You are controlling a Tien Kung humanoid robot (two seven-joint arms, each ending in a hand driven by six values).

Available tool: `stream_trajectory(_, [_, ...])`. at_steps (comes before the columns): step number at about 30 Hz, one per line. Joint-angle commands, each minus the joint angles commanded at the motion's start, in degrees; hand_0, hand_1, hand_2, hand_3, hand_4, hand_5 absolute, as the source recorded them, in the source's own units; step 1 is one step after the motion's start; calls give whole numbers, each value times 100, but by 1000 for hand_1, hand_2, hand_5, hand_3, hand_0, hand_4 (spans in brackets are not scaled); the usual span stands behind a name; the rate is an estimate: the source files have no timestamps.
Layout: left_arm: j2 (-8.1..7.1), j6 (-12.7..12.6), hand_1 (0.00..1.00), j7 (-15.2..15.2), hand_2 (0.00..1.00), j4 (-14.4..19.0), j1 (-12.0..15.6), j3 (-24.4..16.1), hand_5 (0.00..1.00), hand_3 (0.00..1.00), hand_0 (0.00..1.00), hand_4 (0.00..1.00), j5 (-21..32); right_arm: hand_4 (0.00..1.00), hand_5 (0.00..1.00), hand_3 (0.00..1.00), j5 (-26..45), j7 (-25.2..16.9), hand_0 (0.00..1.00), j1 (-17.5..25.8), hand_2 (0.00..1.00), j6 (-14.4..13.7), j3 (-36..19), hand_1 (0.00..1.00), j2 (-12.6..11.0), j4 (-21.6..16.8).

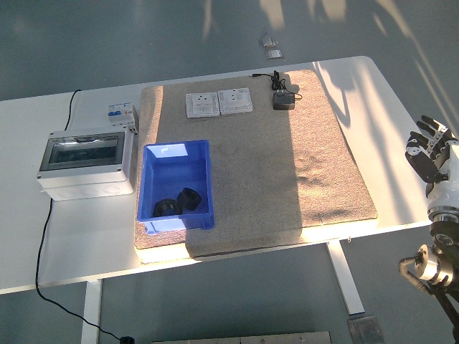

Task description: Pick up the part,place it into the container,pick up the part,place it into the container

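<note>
A blue container [176, 159] stands on the left part of the beige mat [287, 172]. Two black parts [178, 202] lie side by side in its near end. My right hand [429, 147] is at the picture's right edge, off the mat and past the table's right side, fingers spread and holding nothing. My left arm is not in view.
A grey electrical box [86, 161] with a cable sits left of the container, a small breaker [120, 113] behind it. Two white wall sockets [219, 102] and a black adapter [282, 100] with its cord lie at the mat's far edge.
</note>
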State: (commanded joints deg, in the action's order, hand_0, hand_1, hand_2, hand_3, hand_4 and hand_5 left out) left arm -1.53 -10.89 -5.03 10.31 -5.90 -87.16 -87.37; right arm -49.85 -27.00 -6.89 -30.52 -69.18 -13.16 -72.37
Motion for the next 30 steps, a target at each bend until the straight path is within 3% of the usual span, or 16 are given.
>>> stream_trajectory(8, [25,-15,666,17,704,0,58,175,770,628,680,656,295,498,57,693,404,-314,771,-33,723,-103,-8,674,42,-16])
stream_trajectory(30, [29,54,667,-119,710,0,44,88,765,633,680,670,86,577,54,665,794,-704,779,-43,717,-76,152,670,49,-110])
